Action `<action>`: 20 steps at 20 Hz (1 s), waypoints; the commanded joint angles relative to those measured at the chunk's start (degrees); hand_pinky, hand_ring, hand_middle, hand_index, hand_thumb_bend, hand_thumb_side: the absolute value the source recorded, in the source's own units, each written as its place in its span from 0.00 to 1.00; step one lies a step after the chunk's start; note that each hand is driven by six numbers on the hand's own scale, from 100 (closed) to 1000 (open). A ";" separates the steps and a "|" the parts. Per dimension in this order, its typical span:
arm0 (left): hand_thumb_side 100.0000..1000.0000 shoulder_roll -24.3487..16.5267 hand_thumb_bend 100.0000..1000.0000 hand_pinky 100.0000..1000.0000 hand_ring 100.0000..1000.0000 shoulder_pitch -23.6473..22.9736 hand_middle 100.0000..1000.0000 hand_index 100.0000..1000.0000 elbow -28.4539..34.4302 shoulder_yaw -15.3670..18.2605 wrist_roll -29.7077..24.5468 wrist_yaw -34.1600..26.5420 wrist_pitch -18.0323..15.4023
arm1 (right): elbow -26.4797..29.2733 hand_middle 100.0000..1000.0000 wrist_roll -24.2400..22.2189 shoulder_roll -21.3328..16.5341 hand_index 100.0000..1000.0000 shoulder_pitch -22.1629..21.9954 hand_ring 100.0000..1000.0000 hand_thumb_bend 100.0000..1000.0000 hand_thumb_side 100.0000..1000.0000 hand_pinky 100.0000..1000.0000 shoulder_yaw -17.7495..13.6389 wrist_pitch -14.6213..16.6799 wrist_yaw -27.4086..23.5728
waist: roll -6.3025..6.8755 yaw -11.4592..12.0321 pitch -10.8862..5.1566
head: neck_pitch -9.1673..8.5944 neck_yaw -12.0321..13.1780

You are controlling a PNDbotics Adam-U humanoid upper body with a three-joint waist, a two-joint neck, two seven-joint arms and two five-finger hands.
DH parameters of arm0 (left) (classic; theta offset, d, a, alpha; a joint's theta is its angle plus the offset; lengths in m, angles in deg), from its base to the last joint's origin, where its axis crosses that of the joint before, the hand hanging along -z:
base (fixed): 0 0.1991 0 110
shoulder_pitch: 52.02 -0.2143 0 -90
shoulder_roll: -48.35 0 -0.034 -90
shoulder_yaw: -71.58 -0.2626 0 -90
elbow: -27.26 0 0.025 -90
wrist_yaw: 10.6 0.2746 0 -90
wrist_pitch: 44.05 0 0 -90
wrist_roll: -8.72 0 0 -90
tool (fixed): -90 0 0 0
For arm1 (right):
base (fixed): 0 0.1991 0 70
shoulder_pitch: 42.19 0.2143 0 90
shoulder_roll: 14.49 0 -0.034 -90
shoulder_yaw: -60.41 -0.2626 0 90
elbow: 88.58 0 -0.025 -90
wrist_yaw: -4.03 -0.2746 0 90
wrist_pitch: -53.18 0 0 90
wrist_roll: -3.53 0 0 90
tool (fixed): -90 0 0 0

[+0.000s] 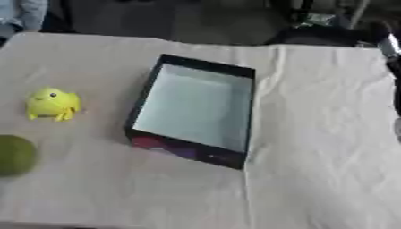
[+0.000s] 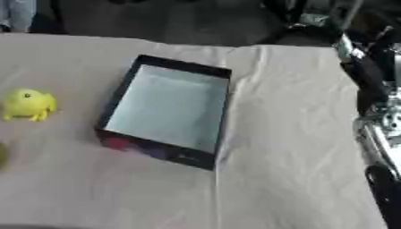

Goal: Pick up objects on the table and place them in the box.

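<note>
**Two things to the left, box waiting in the middle**

Pale cloth covers the counter (image 1: 313,134), creased down the middle, with a dark floor and some clutter beyond its far edge. On the cloth sits an open dark-walled box (image 1: 196,109) with a light floor, nothing in it that I can see; its long axis runs away from the robot, tilted a little toward the right at the far end.

Both things left to pick up lie to the box's left. A small yellow frog-like toy (image 1: 53,103) stands near the left edge, well apart from the box wall. Nearer the robot and further left, a round green ball (image 1: 14,154) shows half cut by the frame.

The left hand shows in neither view. Only the right arm (image 2: 374,120), black with silver joints, runs down the right edge of the right eye view, far across the box from both things.

By my reckoning the left arm is the natural one for the toy, carrying it rightward over the box's near-left wall.
</note>
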 commanded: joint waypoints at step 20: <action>0.41 -5.19 0.59 0.81 0.63 -0.59 0.69 0.80 -0.29 -0.56 -2.48 2.98 0.65 | 0.42 0.90 -0.47 -1.63 0.84 0.42 0.86 0.68 0.29 0.93 -0.04 -0.05 0.19 | 1.15 0.21 0.65 | -0.04 2.47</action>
